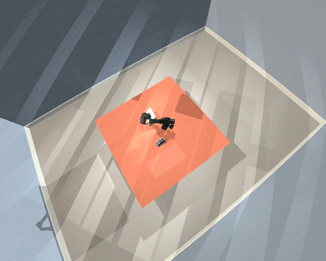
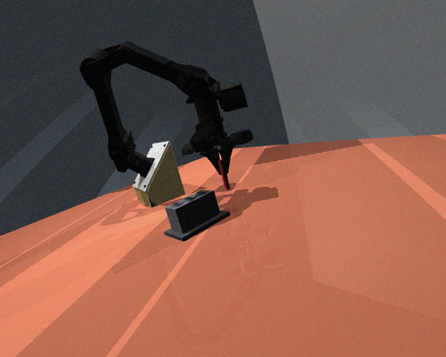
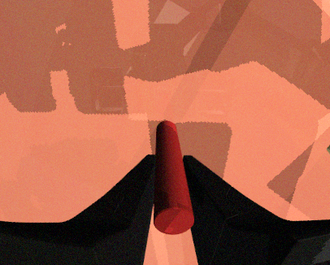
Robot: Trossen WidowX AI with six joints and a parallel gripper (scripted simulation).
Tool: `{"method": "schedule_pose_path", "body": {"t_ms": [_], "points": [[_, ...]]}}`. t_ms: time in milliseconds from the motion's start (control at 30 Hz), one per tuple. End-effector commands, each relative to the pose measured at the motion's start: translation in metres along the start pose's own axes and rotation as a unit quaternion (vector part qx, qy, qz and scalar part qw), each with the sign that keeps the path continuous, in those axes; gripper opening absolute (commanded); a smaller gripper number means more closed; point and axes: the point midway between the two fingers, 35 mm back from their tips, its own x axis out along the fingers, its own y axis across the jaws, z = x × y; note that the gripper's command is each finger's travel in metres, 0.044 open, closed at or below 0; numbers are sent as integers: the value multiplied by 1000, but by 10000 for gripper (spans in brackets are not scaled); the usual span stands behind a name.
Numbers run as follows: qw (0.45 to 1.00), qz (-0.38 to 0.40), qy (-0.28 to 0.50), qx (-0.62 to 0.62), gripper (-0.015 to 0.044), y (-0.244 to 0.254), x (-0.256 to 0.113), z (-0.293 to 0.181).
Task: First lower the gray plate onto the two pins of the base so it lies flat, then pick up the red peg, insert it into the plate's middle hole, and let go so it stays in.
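Note:
My gripper (image 1: 168,127) (image 2: 223,173) (image 3: 168,162) points down and is shut on the red peg (image 2: 225,182) (image 3: 172,199). The peg is nearly upright between the fingertips, its lower end at or just above the orange table top; I cannot tell which. In the overhead view the peg is not distinguishable. The gray plate (image 1: 160,142) (image 2: 197,213), a thick dark block with a row of three round openings on top, lies flat on the wider, thin base (image 2: 205,224). It stands apart from the gripper, nearer the exterior camera. I cannot make out the pins.
The arm's wedge-shaped mount, with a white top (image 1: 149,110) (image 2: 160,148) and yellowish sides (image 2: 166,182), stands left of the gripper in the exterior view. The orange table top (image 1: 192,138) (image 2: 360,256) carries shadows and light streaks.

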Motion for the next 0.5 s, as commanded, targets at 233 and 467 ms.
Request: {"method": "schedule_pose_path", "body": {"t_ms": [233,467], "points": [[1000,3,3,3,0,5,-32,-1],[1000,3,4,3,0,7,-54,-2]]}}
